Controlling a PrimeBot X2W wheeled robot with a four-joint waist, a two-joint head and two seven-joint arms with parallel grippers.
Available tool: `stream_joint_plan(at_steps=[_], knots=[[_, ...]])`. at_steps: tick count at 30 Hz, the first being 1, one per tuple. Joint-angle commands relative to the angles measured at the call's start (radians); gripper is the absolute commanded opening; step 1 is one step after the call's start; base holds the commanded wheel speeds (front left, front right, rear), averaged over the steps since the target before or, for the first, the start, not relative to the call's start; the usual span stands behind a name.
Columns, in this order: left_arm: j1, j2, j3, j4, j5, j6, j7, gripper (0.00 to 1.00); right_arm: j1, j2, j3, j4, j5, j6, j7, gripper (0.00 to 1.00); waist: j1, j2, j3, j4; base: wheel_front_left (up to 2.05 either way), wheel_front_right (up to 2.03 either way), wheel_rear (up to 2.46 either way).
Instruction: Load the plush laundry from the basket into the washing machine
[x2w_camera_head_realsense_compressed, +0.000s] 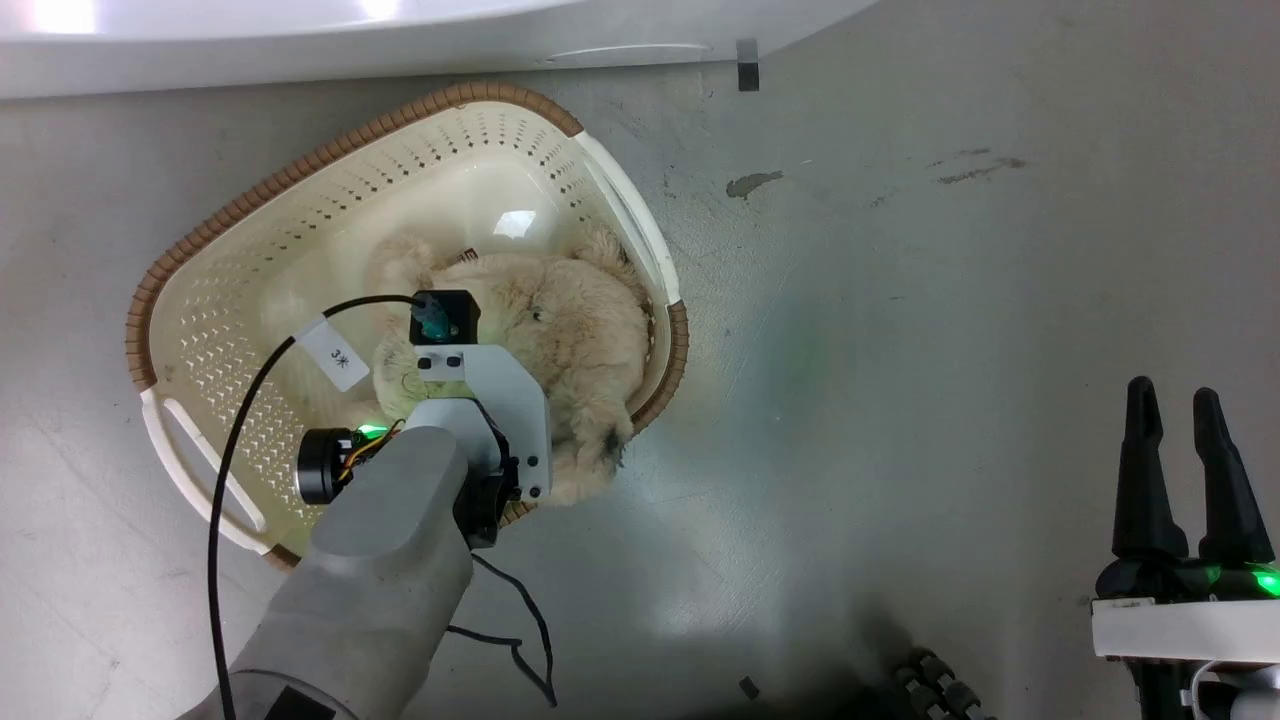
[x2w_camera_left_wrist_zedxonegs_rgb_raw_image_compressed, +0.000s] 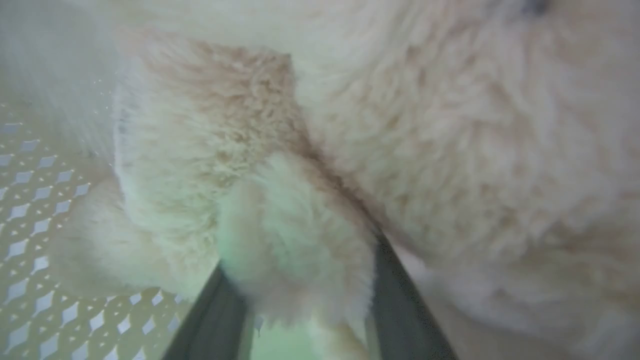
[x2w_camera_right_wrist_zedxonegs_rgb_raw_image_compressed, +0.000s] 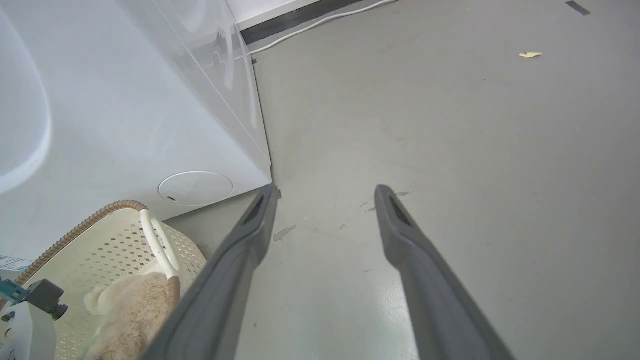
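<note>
The basket (x2w_camera_head_realsense_compressed: 250, 200), cream with a brown rim, stands on the floor just in front of the white washing machine (x2w_camera_head_realsense_compressed: 300, 50). The cream plush laundry (x2w_camera_head_realsense_compressed: 580, 320) lies in its right half, one limb hanging over the rim. My left arm (x2w_camera_head_realsense_compressed: 470, 400) reaches down into the basket over the plush. In the left wrist view my left gripper (x2w_camera_left_wrist_zedxonegs_rgb_raw_image_compressed: 298, 250) is open, its fingers on either side of a fluffy limb of the plush laundry (x2w_camera_left_wrist_zedxonegs_rgb_raw_image_compressed: 450, 150). My right gripper (x2w_camera_head_realsense_compressed: 1172, 392) hovers open over bare floor far to the right. The right gripper (x2w_camera_right_wrist_zedxonegs_rgb_raw_image_compressed: 326, 189), basket (x2w_camera_right_wrist_zedxonegs_rgb_raw_image_compressed: 100, 220), plush (x2w_camera_right_wrist_zedxonegs_rgb_raw_image_compressed: 130, 305) and washing machine (x2w_camera_right_wrist_zedxonegs_rgb_raw_image_compressed: 125, 125) also show in the right wrist view.
Grey floor surrounds the basket, with a dark stain (x2w_camera_head_realsense_compressed: 752, 183) near the washer's corner. A black cable (x2w_camera_head_realsense_compressed: 520, 640) trails from my left arm onto the floor. The washer's round filter cover (x2w_camera_right_wrist_zedxonegs_rgb_raw_image_compressed: 195, 188) sits low on its front. A white cord (x2w_camera_right_wrist_zedxonegs_rgb_raw_image_compressed: 320, 22) runs along the far wall.
</note>
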Motion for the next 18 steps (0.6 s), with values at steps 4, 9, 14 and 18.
stream_joint_plan(at_steps=[4, 9, 14, 18], knots=[[-0.012, 0.002, -0.002, 0.009, -0.015, -0.02, -0.021, 0.0, -0.014, -0.002, -0.004, -0.002, 0.009, 0.001, -0.009, 1.0, -0.0001, -0.0001, -0.001, 0.005, 0.0, 0.0, 0.0], [-0.008, -0.004, 0.002, 0.009, -0.026, -0.039, -0.051, 0.0, -0.018, -0.002, 0.001, 0.007, 0.01, 0.001, -0.009, 1.0, -0.0001, -0.0001, -0.021, 0.017, 0.0, 0.0, 0.0], [0.001, -0.015, 0.006, 0.011, -0.042, -0.062, -0.081, 0.0, -0.021, -0.002, 0.003, 0.016, 0.002, 0.001, -0.009, 1.0, -0.0001, -0.0001, -0.058, 0.033, 0.0, 0.0, 0.0], [0.013, -0.027, 0.006, 0.014, -0.053, -0.081, -0.106, 0.0, -0.021, -0.002, -0.003, 0.026, -0.011, 0.001, -0.009, 1.0, -0.0001, -0.0001, -0.103, 0.053, 0.0, 0.0, 0.0]])
